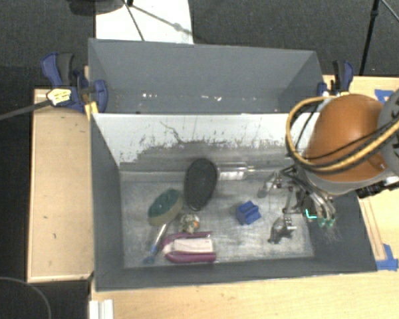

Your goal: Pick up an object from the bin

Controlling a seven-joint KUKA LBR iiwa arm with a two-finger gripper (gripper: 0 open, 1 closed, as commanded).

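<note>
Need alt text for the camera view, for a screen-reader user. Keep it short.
A robot arm's gripper hangs low at the right end of a grey metal bin, just right of a small blue block on the floor. Further left lie a dark oval object, a green round pad and a purple-and-white item.

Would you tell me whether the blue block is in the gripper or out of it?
Out: the blue block lies on the bin floor, apart from the gripper.

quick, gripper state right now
gripper: cannot be told, open or closed; it hangs at the right end of the bin, beside the small blue block
</note>
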